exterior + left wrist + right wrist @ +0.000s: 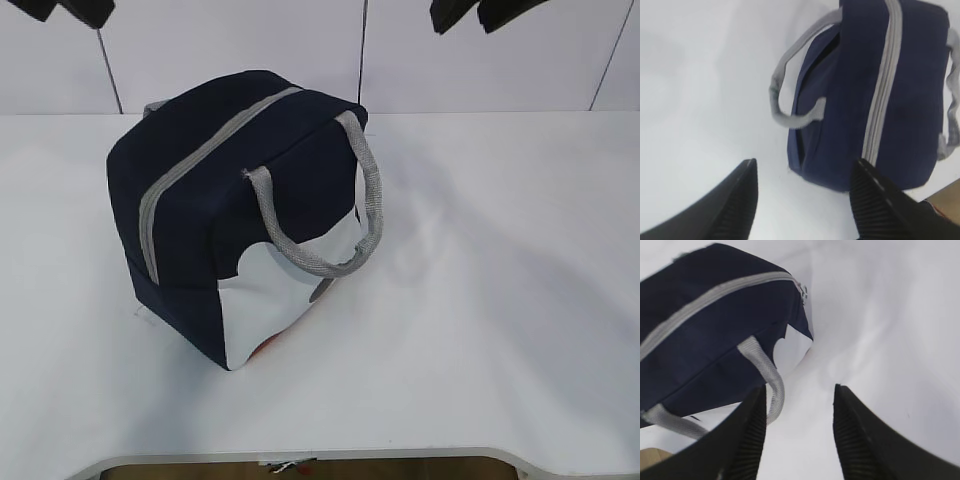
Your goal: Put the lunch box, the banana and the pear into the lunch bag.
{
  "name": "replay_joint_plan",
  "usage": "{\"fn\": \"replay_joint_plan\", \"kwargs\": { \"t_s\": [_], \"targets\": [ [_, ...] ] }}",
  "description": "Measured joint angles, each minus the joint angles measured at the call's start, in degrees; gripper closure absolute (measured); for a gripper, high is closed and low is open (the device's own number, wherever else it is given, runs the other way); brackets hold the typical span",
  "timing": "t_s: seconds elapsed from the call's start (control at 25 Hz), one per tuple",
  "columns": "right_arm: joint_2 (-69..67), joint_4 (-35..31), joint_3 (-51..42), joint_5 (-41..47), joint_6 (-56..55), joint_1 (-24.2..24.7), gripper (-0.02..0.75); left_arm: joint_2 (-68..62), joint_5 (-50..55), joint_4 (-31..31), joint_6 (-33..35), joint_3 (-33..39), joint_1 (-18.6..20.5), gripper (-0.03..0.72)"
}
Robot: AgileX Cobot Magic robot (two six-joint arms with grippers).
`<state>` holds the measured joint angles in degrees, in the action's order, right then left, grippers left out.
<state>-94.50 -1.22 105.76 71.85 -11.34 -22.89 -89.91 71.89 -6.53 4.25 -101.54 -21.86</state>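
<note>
The navy-blue lunch bag (230, 200) stands on the white table, left of centre, its grey zipper (200, 150) shut along the top and a grey strap handle (330, 215) hanging over its white lower panel. It also shows in the left wrist view (875, 95) and the right wrist view (705, 330). My left gripper (802, 167) is open and empty, high above the table beside the bag. My right gripper (800, 390) is open and empty, also held high. The lunch box, banana and pear are out of view.
The white table (500, 300) stretches right of the bag. Its curved front edge (400, 455) runs along the bottom. Both arms' dark tips hang at the top corners (60, 10) (480, 12). A small orange patch (268, 347) shows at the bag's lower front.
</note>
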Motion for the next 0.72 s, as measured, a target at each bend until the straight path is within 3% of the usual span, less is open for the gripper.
{"fn": "replay_joint_plan", "kwargs": {
  "t_s": [0.24,0.72],
  "targets": [
    [6.98,-2.11,-2.89,0.00,0.78,0.00,0.375,7.23,0.14,2.20,-0.02,6.81,0.00,0.251],
    [28.46,-3.88,-24.43,0.26,2.73,0.00,0.376,21.91,0.28,2.42,-0.24,14.25,0.00,0.262]
  ]
}}
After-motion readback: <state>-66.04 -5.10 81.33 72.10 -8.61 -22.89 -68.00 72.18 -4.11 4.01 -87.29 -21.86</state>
